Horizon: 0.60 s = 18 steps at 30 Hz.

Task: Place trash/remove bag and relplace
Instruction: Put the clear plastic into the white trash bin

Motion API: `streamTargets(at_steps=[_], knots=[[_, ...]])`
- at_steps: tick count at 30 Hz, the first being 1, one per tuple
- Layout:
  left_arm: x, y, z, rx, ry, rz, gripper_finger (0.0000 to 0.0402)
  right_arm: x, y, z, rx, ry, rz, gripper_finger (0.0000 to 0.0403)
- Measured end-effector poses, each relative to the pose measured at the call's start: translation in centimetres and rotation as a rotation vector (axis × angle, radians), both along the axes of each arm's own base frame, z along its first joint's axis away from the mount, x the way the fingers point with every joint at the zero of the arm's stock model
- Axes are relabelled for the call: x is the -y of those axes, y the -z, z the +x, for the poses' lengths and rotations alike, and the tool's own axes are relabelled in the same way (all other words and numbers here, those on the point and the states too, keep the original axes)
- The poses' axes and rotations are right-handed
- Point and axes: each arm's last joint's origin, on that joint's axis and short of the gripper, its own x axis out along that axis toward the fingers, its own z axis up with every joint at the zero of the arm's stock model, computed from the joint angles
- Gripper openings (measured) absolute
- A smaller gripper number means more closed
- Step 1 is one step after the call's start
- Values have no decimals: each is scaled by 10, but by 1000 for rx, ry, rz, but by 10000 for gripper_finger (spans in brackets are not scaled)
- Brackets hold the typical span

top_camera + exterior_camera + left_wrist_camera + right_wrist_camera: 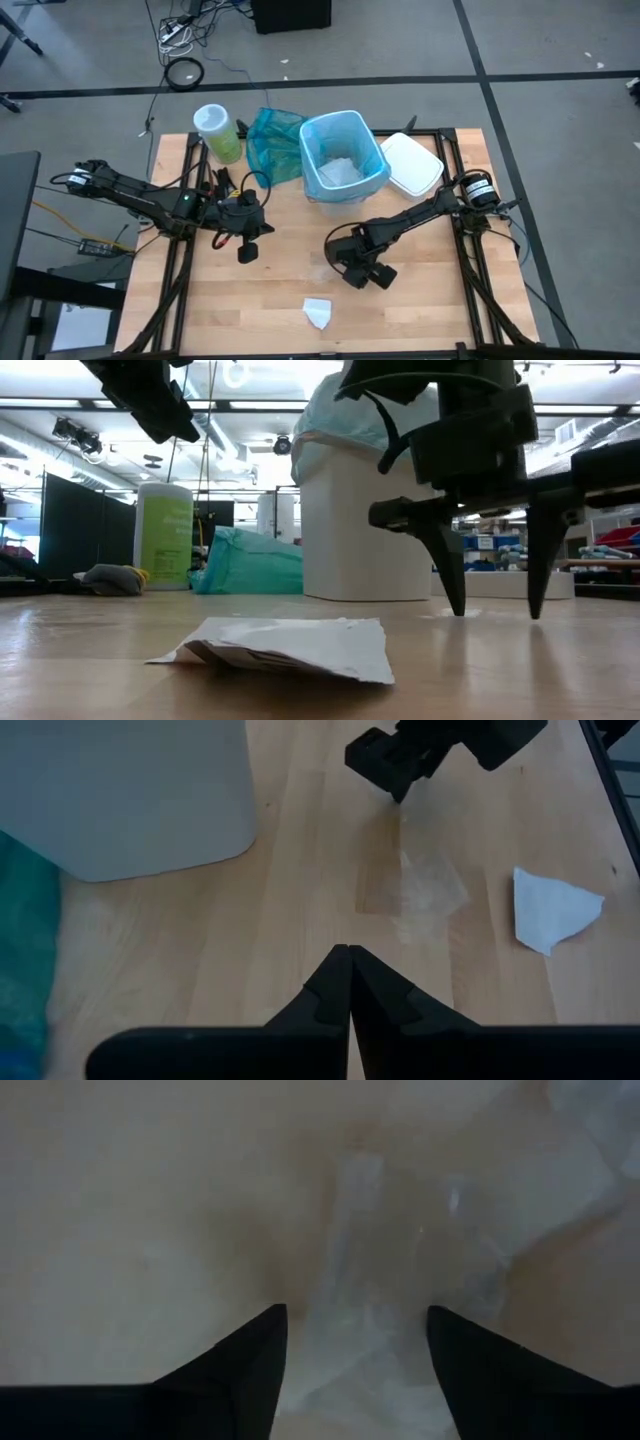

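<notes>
A white bin (pixel 340 158) lined with the light blue bag (pixel 372 150) stands at the table's far middle, with white trash (pixel 340 172) inside. A clear plastic bit (pixel 372 1330) lies flat on the table in front of the bin. My right gripper (pixel 357 1315) points down at it, open, one finger on either side. A white paper scrap (pixel 318 313) lies near the front edge. My left gripper (pixel 348 952) hangs shut above the table's left middle, with nothing in it. My right gripper stands open over the clear plastic bit (pixel 430 890), coming from above. Whether its fingertips (pixel 455 605) touch the plastic or the table, I cannot tell.
A darker teal bag (pixel 272 140) and a green-and-white canister (pixel 218 132) sit to the left of the bin. A white lid-like tray (pixel 412 163) lies to its right. Bare wood (pixel 430 300) spreads across the table's near half.
</notes>
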Motion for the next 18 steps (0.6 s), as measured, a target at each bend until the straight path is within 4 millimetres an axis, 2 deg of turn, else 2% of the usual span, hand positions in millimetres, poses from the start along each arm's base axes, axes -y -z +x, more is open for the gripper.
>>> streamTargets(at_steps=[6, 13, 18], knots=[[0, 0, 0, 0, 0, 0, 14, 0, 4, -2, 5, 26, -56, 157], [0, 0, 0, 0, 1, 7, 14, 1, 5, -4, -11, 97, -57, 17], [-1, 0, 0, 3, -7, 19, 14, 1, 5, -3, -14, 125, -49, 3]])
